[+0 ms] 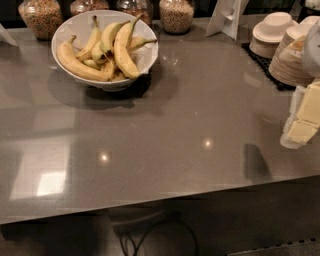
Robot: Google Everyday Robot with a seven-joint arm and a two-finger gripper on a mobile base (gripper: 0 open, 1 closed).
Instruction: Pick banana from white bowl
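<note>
The white bowl [72, 25] stands at the back left of the grey table and holds several bananas. The banana [122, 55] is large, thick and curved, lies at the bowl's right side, and its long greenish stem points up toward the rim. A slimmer, deeper-yellow banana [75, 64] lies along the bowl's left and front. Small greenish-yellow bananas [100, 50] sit between them. My gripper [301, 125] is at the right edge of the view, over the table's right side and far from the bowl. It holds nothing that I can see.
Glass jars of cereal [176, 15] line the back edge behind the bowl. Stacks of off-white paper bowls [272, 32] sit on a black mat [260, 60] at the back right. A white sign stand [227, 17] is beside them. The table's front edge [150, 200] has cables below.
</note>
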